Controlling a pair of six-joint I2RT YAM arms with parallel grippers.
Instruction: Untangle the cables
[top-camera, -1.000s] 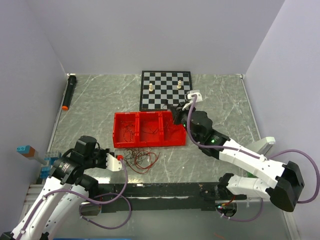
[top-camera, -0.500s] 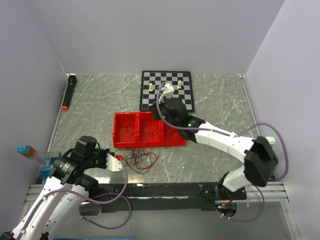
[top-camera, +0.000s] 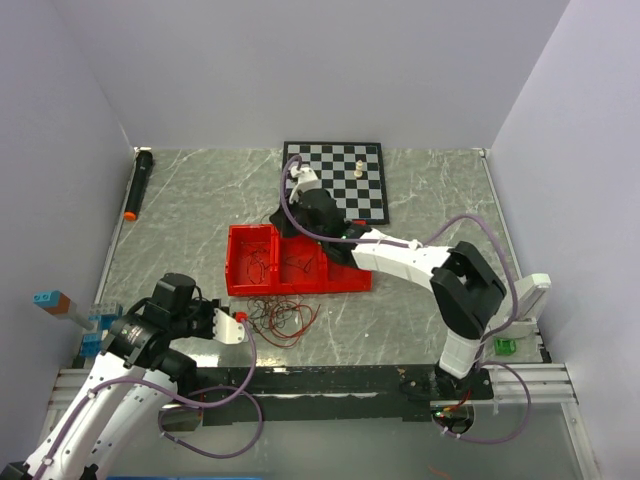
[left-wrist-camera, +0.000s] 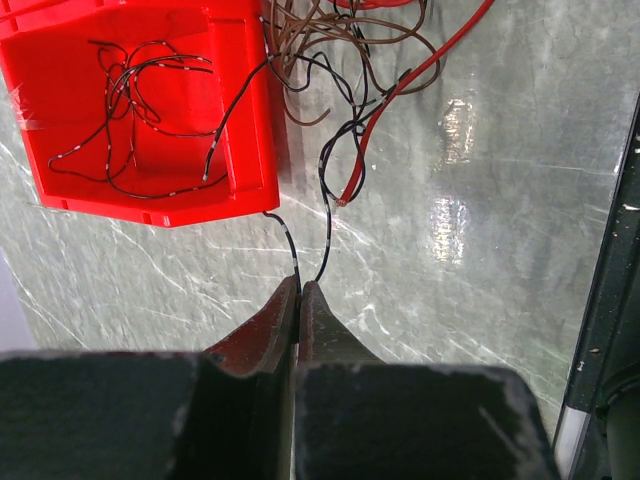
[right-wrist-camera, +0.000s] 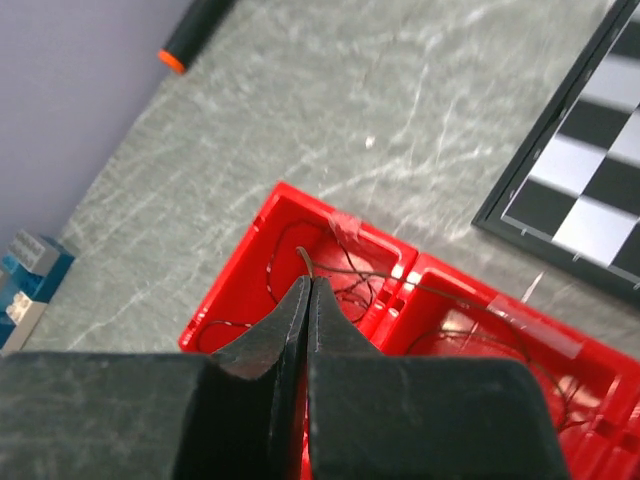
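Observation:
The cables (top-camera: 283, 318) are a loose bundle of thin red and dark wires on the table just in front of a red compartment tray (top-camera: 300, 289). In the left wrist view the bundle (left-wrist-camera: 345, 40) lies ahead, and my left gripper (left-wrist-camera: 298, 287) is shut on a thin black wire leading from it. It sits left of the bundle in the top view (top-camera: 240, 318). My right gripper (top-camera: 272, 222) is over the tray's left compartment (right-wrist-camera: 250, 300). It is shut (right-wrist-camera: 308, 282) on a thin brown wire that trails right across the divider. More black wires lie in the tray (left-wrist-camera: 150, 100).
A chessboard (top-camera: 340, 155) with a pale chess piece (top-camera: 360, 167) lies behind the tray. A black marker with an orange tip (top-camera: 138, 183) lies by the left wall. Coloured blocks (top-camera: 60, 305) sit at the left edge. A dark rail (top-camera: 330, 380) runs along the front.
My right arm has swung left from the tray's right end to above its left compartment, its gripper staying shut. The left arm and the bundle have not moved.

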